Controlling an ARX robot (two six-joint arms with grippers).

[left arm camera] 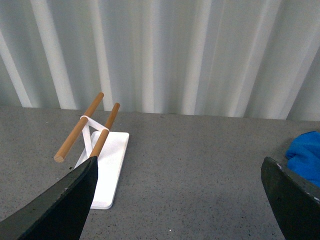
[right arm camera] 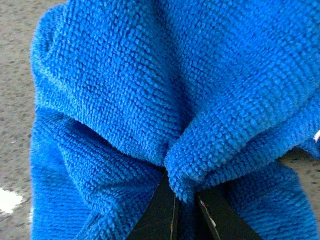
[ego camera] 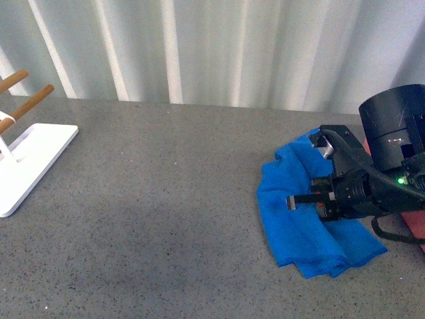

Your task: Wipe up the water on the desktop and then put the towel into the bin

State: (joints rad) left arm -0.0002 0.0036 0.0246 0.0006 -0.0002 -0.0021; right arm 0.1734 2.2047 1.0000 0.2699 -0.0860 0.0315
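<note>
The right arm [ego camera: 392, 166] reaches leftward, low; the right fingers [right arm camera: 161, 212] are clamped on a fold of the towel [ego camera: 292, 229]. It lies crumpled on the tabletop [ego camera: 166, 199], at the right side, long axis far-to-near. The left fingers [left arm camera: 65, 205] stand apart.

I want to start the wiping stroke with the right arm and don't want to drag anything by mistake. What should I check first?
1. Towel gripped: ok. The right gripper has its fingers shut on a fold of the towel.
2. Water located: cannot tell. No clear puddle shows on the desktop.
3. Left gripper out of the way: ok. It is open, empty and absent from the front view.
4. Rack clear of the stroke: ok. It stands at the far left, apart from the towel.
5. Bin ready: cannot tell. Only a sliver shows behind the right arm.
</note>
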